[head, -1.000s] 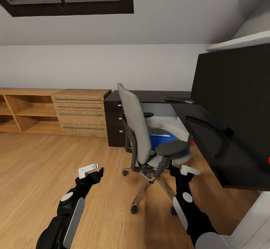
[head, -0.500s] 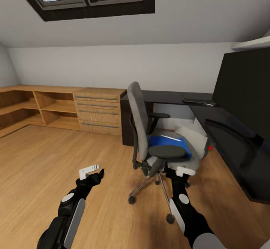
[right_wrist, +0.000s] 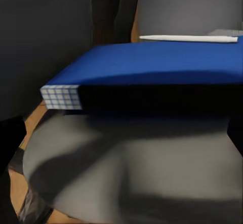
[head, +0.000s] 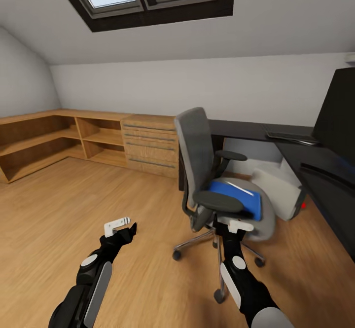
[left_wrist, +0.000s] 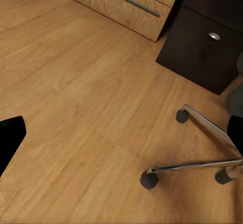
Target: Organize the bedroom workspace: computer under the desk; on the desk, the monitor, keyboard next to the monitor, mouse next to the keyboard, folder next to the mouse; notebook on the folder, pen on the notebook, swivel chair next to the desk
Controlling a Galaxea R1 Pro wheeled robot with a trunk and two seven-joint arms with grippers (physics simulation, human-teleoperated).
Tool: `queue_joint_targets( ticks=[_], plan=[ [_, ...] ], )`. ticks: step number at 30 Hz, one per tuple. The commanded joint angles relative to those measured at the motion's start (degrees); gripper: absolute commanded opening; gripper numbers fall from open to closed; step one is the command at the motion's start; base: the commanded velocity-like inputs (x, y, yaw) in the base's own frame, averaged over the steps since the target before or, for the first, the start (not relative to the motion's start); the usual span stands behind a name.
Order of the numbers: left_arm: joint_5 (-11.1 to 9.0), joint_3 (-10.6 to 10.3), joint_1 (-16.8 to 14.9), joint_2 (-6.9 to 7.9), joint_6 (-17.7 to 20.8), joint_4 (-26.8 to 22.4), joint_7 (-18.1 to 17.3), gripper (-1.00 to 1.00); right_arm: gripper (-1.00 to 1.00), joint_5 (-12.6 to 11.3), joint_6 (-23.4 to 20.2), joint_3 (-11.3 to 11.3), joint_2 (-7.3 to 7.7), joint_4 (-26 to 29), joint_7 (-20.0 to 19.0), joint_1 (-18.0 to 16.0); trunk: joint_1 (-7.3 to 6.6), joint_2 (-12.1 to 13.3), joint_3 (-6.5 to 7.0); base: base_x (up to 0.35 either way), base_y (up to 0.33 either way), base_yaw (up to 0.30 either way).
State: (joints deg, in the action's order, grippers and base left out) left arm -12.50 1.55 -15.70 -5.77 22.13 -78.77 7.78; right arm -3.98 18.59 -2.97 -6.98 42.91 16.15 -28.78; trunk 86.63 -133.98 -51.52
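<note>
Grey padding on the swivel chair (head: 197, 145), black armrests, chrome legs catching the light; bright blue folder (head: 235, 196) on the seat, a white-and-blue grid pattern on its corner, a whitish pen (right_wrist: 188, 38) across it; warm honey wood floor (head: 44, 219) and drawer unit (head: 150, 143); black surface (head: 315, 163), black monitor (head: 340, 106), light grey computer (head: 278, 190) with a red dot

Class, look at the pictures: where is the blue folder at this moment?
In the head view the folder lies flat on the seat of the swivel chair, right of centre, just beyond the right gripper and left of the desk.
</note>
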Motion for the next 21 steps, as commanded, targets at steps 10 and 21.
queue_joint_targets(
  ticks=[10, 21],
  plan=[
    [-0.6, 0.1, 0.0, -0.03, 0.3, -0.1, 0.3, 1.0, 1.0, -0.3, 0.3, 0.0, 0.11, 0.1, 0.3, 0.0, -0.01, 0.0, -0.06, -0.017, 0.0, 0.141],
    [-0.6, 0.0, 0.0, -0.03, 0.3, -0.1, 0.3, 1.0, 1.0, -0.3, 0.3, 0.1, 0.28, 0.4, 0.3, 0.0, -0.01, 0.0, 0.18, -0.131, 0.0, -0.089]
  ],
)
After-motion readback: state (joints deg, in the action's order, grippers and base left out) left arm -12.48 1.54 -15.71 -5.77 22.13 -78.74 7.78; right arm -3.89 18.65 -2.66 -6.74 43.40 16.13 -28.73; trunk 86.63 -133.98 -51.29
